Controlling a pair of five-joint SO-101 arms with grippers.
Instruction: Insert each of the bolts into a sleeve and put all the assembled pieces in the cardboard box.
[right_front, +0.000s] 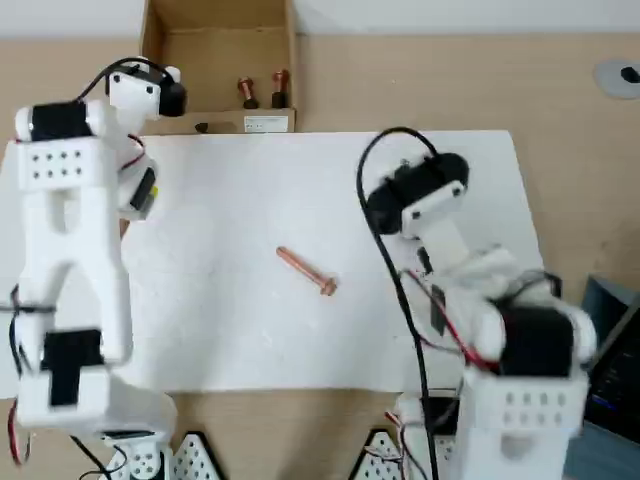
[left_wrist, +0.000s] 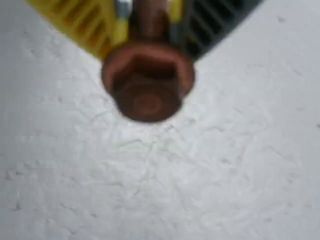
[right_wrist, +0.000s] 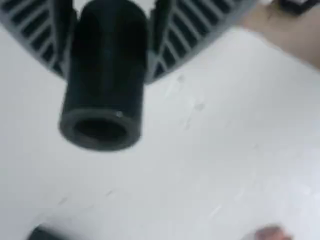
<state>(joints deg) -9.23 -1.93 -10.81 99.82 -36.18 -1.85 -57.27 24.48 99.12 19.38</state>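
My left gripper (left_wrist: 146, 14) is shut on a copper bolt (left_wrist: 148, 82), hex head toward the camera, just above the white mat; in the high view this gripper (right_front: 142, 192) hangs over the mat's back-left part. My right gripper (right_wrist: 112, 22) is shut on a black sleeve (right_wrist: 104, 85) with its open bore facing out; it hovers over the mat's right part (right_front: 388, 212). A loose copper bolt (right_front: 306, 271) lies slanted at the mat's middle. The cardboard box (right_front: 160, 60) stands behind the mat with two assembled pieces (right_front: 263, 92) upright inside.
The white mat (right_front: 230, 330) covers most of the tan table. A cable loops over the right arm. A dark object (right_wrist: 42, 233) and a copper tip (right_wrist: 270, 233) show near the right gripper. A grey disc (right_front: 620, 76) lies far right.
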